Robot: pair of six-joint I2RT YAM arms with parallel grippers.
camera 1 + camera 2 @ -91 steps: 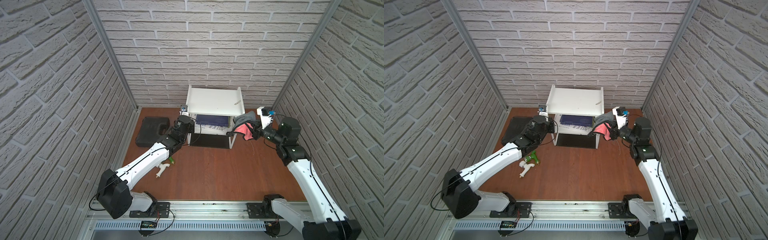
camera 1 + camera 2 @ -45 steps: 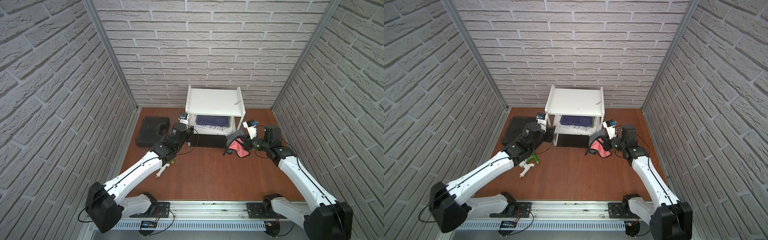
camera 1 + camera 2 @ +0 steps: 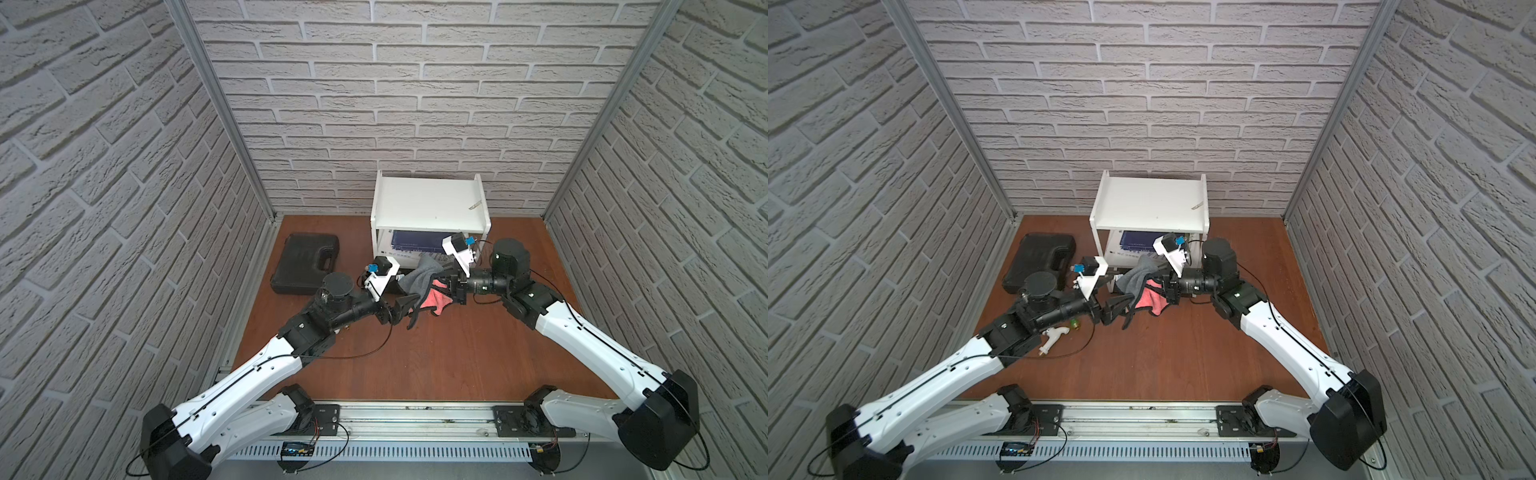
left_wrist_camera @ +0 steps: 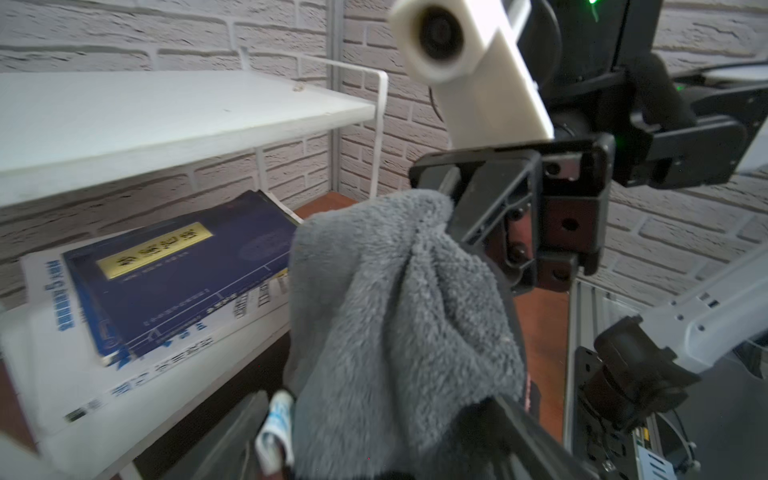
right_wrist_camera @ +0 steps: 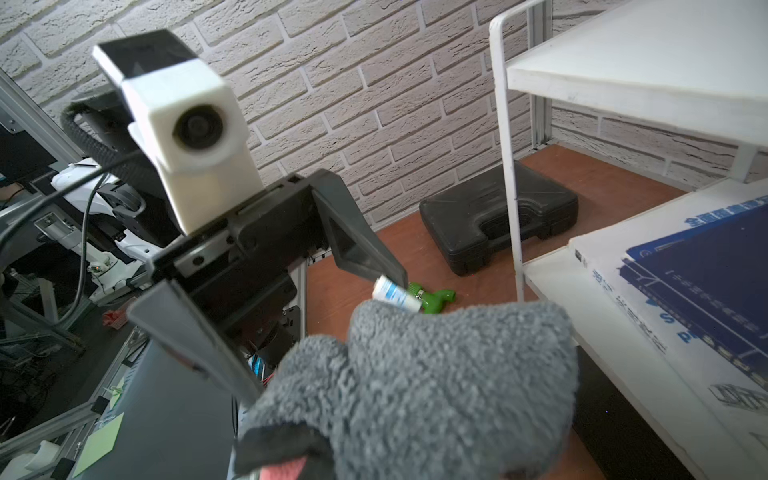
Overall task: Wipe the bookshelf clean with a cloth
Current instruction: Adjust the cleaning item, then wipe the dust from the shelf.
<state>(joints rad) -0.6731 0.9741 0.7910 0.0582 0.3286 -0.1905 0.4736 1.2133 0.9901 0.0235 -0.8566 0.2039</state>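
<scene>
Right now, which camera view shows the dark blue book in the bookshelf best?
The left wrist view: the dark blue book lies flat, most of its cover and gold label showing. The right wrist view crops the book to a corner; in both top views the bookshelf's upper board hides all but a strip.

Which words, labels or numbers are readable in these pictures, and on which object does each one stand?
None reads clearly.
Gold label on the dark blue hardcover book: characters, blurred.
Blue print on the white softcover book beneath it: blurred.
Blue print on the small white tag of the dark grey microfibre cloth: too small.
</scene>
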